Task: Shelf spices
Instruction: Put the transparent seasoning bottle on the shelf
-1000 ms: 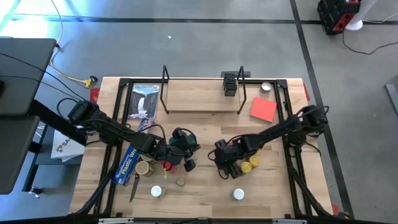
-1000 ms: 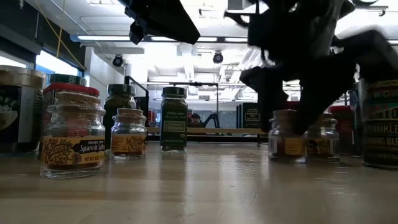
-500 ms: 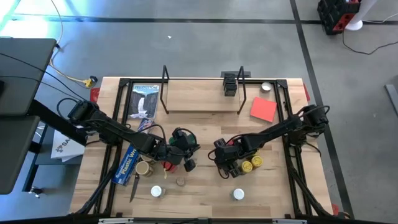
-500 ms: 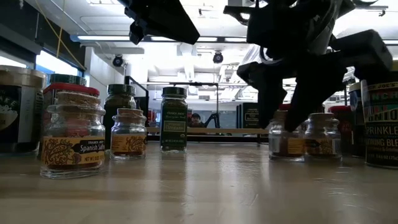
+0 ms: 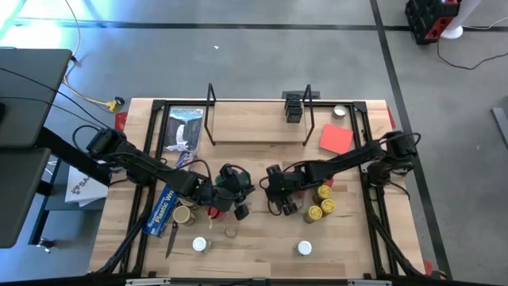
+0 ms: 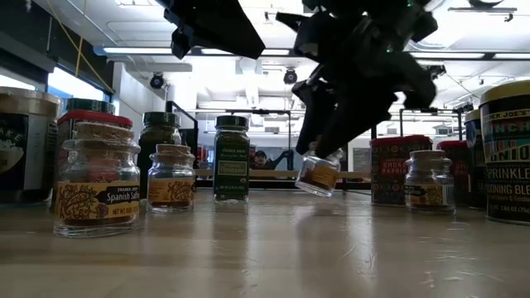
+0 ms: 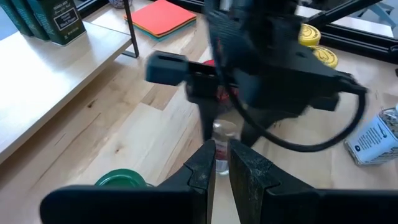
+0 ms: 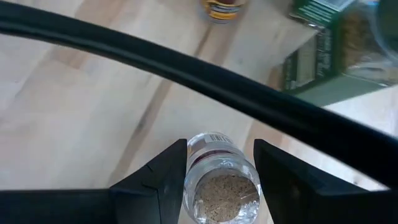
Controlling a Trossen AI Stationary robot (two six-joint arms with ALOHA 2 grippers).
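My right gripper is shut on a small glass spice jar with a tan top, mid-table in front of the shelf. The jar is off the wood and tilted. My left gripper waits just to its left with fingers shut, touching nothing, beside a green-lidded jar. The shelf, a light-wood board between black wire uprights, stands at the far edge with dark green tins on it. Yellow-lidded jars stand on the table right of my right gripper. My right gripper pinches the small jar between its two fingers by the upper part of its glass body, with the tan top facing the wrist. The fingers come down on it at a slant from above. The jar is lifted clear and hangs tilted below them.
A blue plastic-wrap box, a tan-lidded jar and white-lidded jars sit toward the near edge. The red sheet lies right of the shelf. In the low view, jars stand left and tall tins right.
My right gripper has risen and moved toward the table's left and slightly toward the shelf, with the small jar in its fingers. The jar stood upright on the table beside a matching jar; it is now lifted clear and tilted. The matching jar stayed put.
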